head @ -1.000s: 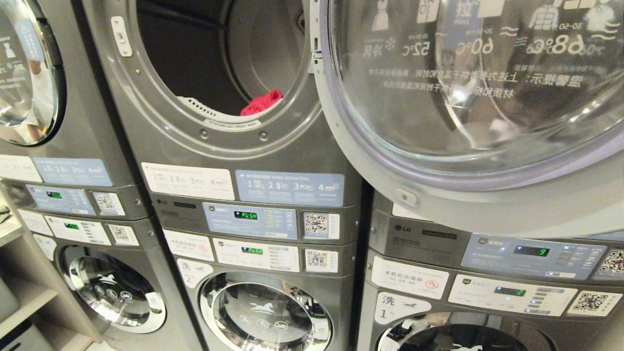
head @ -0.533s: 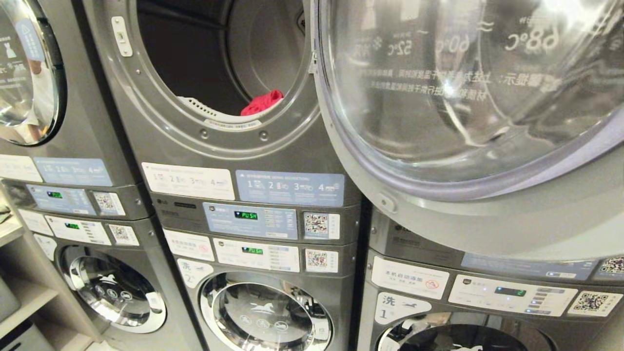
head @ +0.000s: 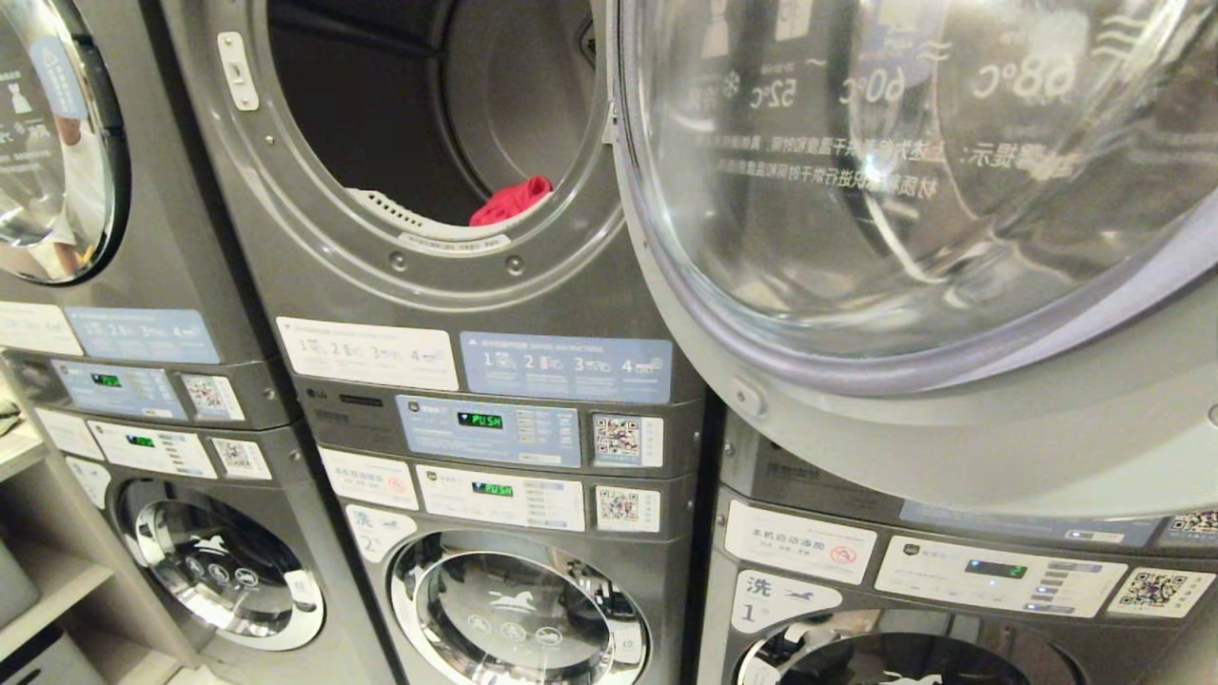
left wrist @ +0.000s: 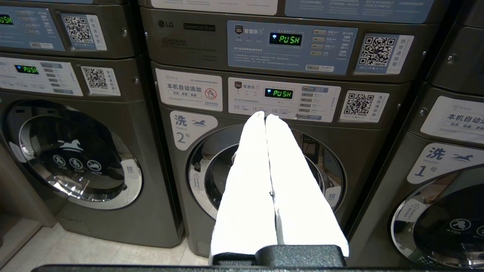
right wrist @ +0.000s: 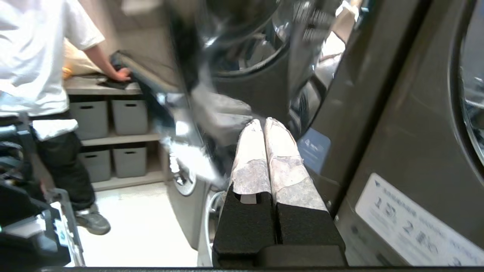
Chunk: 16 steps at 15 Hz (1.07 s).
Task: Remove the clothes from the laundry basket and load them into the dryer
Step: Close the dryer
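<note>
One red garment [head: 511, 199] in dryer [head: 419, 276], head view only

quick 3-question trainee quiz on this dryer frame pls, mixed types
1. True or false: the dryer door is open.
2. What lies at the front edge inside the dryer drum? A) red garment B) white towel C) nothing
3. Fill in: the left hand is ____, holding nothing.

Key: 1 true. 2 A, the red garment. 3 shut.
</note>
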Motion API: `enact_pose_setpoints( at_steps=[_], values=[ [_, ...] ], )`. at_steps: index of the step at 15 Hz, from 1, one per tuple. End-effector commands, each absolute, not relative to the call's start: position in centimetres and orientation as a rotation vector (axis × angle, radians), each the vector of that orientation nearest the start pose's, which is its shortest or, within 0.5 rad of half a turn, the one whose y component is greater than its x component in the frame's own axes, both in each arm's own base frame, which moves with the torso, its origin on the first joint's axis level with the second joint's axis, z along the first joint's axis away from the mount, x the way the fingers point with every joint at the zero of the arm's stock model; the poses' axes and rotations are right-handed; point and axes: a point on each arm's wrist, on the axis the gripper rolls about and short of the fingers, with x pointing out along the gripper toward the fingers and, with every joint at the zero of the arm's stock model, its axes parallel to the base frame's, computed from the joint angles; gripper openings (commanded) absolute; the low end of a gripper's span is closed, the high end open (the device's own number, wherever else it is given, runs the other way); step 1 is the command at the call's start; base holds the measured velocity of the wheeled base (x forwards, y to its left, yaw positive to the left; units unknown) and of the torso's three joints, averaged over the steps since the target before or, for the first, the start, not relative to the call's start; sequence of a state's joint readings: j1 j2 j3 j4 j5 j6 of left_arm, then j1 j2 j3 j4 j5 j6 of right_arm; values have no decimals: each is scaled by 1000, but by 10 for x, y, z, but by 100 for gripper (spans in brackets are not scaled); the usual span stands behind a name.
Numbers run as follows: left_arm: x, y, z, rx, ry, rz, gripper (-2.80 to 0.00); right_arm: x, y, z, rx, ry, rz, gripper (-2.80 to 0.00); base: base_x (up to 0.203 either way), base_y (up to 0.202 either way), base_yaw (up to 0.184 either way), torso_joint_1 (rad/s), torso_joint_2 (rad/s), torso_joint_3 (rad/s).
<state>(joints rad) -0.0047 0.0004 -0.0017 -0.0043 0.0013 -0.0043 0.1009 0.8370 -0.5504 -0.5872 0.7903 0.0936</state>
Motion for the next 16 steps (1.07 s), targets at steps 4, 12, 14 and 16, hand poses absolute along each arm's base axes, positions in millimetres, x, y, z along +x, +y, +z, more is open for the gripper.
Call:
enact_pose_setpoints(
  at_steps=[4, 12, 14, 16],
  values=[
    [-23, 0, 76, -5, -7, -3, -280, 112, 51, 294, 16, -219, 1090, -280, 0, 0, 0, 0, 0, 0],
    [-23, 0, 76, -5, -8, -3, -280, 124, 83, 296, 44, -170, 1274, -280, 0, 0, 0, 0, 0, 0],
    [-23, 0, 76, -5, -8, -3, -280, 129, 92, 299, 48, -168, 1287, -280, 0, 0, 0, 0, 0, 0],
    [-23, 0, 76, -5, -8, -3, -280, 132, 99, 299, 43, -169, 1296, -280, 0, 0, 0, 0, 0, 0]
  ],
)
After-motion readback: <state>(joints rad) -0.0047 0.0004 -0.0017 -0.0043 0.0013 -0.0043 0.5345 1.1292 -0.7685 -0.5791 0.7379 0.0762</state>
